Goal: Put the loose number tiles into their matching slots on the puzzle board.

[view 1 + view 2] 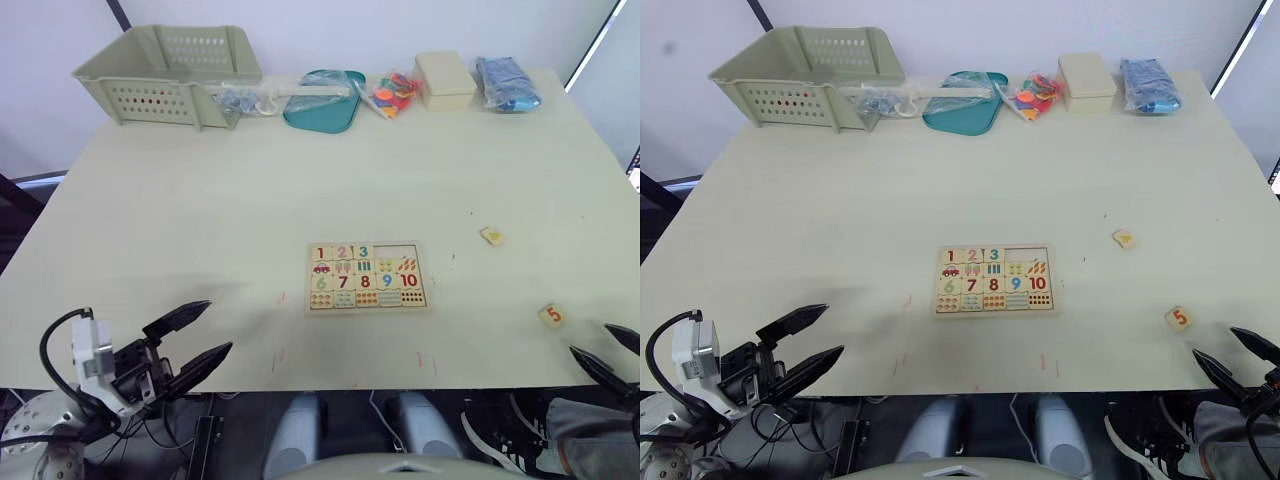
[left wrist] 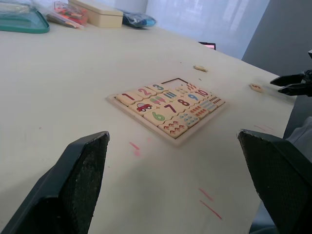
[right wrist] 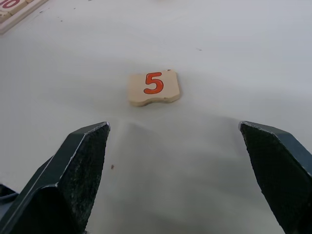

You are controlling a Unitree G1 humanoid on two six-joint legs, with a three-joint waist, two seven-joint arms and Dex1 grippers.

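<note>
Your right gripper (image 3: 178, 178) is spread wide and empty at the table's (image 1: 200, 210) near right edge, with the 5 tile (image 3: 154, 87) lying flat just ahead of its fingertips. Your left gripper (image 1: 200, 335) is also spread, holding nothing, near the front left edge. The puzzle board (image 1: 365, 277) sits mid-table with 1, 2, 3 seated; another loose tile (image 1: 491, 236) lies to its right.

Along the table's (image 1: 200, 200) far edge: green basket (image 1: 170, 75), teal tray (image 1: 322, 100), cream box (image 1: 444, 80), perhaps bagged toys (image 1: 392, 92).
</note>
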